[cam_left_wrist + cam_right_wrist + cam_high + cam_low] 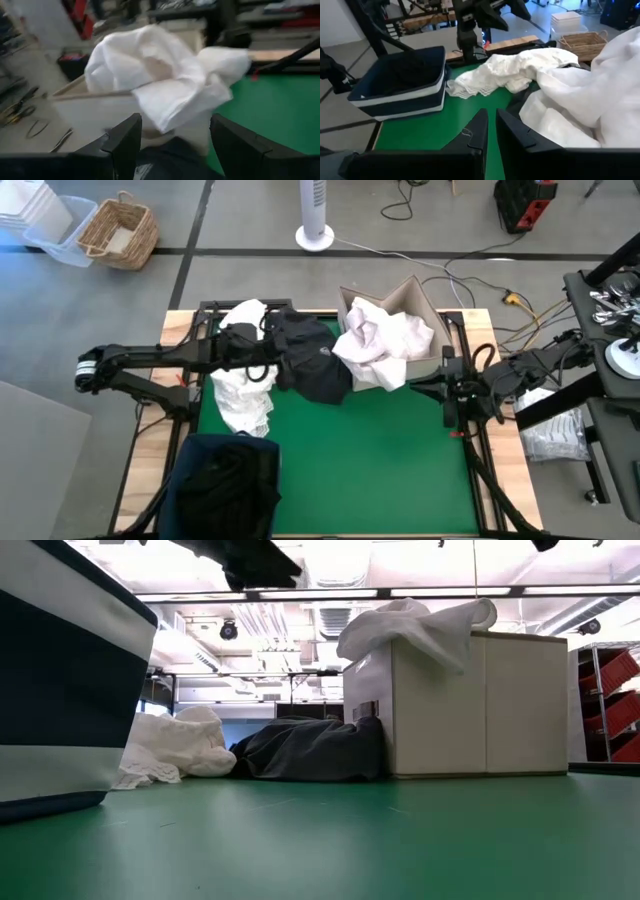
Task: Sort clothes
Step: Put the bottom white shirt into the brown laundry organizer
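On the green counter (380, 470), the left gripper (175, 145) hangs released above a black garment (310, 360); next, probably move on right toward the white cloth in the cardboard box. Right gripper (490, 132) waits clenched, empty.

A beige cardboard box (425, 310) stands open at the far edge of the green-topped bench (380, 470), while a navy fabric bin (228, 485) sits at the near left corner. On the floor beyond the bench stand a wicker basket (120, 230) and a white tower fan (314, 215).

Two dark arms (150, 360) — black, boxy claw fingers (122, 145).
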`<state>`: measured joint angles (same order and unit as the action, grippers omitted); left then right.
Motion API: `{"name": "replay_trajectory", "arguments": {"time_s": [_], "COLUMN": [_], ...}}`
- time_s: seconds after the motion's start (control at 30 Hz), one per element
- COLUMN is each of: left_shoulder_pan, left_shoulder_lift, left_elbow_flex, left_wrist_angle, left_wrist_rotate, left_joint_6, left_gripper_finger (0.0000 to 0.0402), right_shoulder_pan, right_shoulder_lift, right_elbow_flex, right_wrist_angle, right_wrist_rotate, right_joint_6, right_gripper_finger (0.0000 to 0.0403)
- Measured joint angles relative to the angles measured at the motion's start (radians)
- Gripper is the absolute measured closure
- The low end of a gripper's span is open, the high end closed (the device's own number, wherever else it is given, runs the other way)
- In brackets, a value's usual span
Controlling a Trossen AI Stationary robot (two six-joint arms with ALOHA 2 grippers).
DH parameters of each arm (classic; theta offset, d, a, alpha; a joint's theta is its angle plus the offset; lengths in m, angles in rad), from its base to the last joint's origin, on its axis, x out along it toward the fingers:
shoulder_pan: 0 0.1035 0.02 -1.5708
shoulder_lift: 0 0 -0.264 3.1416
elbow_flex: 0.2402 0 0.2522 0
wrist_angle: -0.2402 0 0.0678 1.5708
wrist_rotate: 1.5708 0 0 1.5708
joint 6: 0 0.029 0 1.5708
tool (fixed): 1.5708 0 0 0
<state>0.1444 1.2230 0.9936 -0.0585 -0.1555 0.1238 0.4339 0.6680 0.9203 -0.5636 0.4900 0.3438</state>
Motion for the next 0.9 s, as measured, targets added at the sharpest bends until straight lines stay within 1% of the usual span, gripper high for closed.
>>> {"name": "replay_trajectory", "arguments": {"time_s": [0.07,0.2,0.33,0.43,0.53,0.63,0.73,0.8,0.83,0.9], "left_shoulder_pan": [0.000,0.000,0.011,0.026,0.028,0.027,0.029,0.027,0.027,0.026], "left_shoulder_lift": [-0.021,-0.026,-0.001,0.051,0.140,0.240,0.324,0.369,0.389,0.423], "left_elbow_flex": [-0.025,-0.045,-0.047,-0.046,-0.046,-0.038,-0.007,0.015,0.023,0.042], "left_wrist_angle": [0.032,0.003,0.033,0.151,0.314,0.431,0.464,0.472,0.474,0.479], "left_wrist_rotate": [0.063,0.227,0.245,0.261,0.317,0.323,0.321,0.321,0.310,0.227], "left_joint_6": [0.014,0.089,0.121,0.135,0.134,0.130,0.122,0.130,0.133,0.137], "left_gripper_finger": [0.0189,0.0189,0.0190,0.0190,0.0190,0.0190,0.0190,0.0190,0.0190,0.0190], "right_shoulder_pan": [0.000,0.000,0.000,0.000,0.000,0.000,0.000,0.002,0.002,0.002], "right_shoulder_lift": [0.003,0.038,0.092,0.135,0.170,0.190,0.192,0.190,0.189,0.186], "right_elbow_flex": [-0.001,-0.009,-0.009,-0.010,-0.009,-0.009,0.005,0.010,0.010,0.013], "right_wrist_angle": [-0.003,-0.006,-0.008,-0.008,-0.008,-0.009,-0.006,-0.006,-0.007,-0.007], "right_wrist_rotate": [0.000,0.000,0.000,0.000,0.000,0.000,0.000,0.000,0.000,0.000], "right_joint_6": [-0.012,-0.014,-0.015,-0.015,-0.015,-0.001,0.027,0.017,0.006,0.000], "right_gripper_finger": [0.0374,0.0374,0.0374,0.0374,0.0374,0.0374,0.0374,0.0374,0.0374,0.0375]}}
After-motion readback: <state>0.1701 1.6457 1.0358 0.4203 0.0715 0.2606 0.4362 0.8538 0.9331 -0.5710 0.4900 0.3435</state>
